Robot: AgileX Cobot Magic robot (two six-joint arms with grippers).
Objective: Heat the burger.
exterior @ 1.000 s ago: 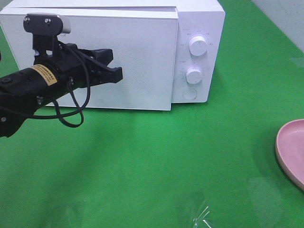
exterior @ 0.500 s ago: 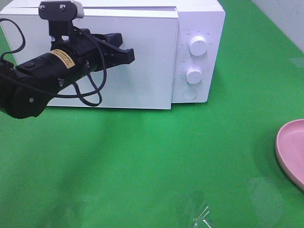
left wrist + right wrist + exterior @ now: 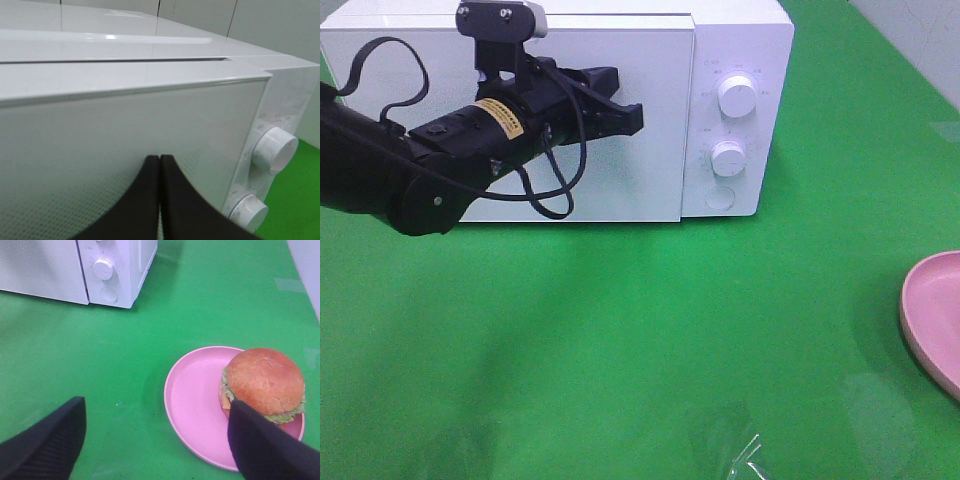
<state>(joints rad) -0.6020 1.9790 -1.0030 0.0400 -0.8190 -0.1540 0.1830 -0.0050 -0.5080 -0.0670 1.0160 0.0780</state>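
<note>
L gripper pinched shut, empty, at microwave door: opening step. R gripper wide, empty, above burger. Next: open L gripper.

Bright green table covering, pale wall panels behind, glossy reflections under even light

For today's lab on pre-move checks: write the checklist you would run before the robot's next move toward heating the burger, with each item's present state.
1. Microwave door open: not ok, shut.
2. Left end effector near the door: ok, closed, in front of it.
3. Burger on plate: ok.
4. Right end effector open: ok, holding nothing.
5. Door release method: cannot tell.
</note>
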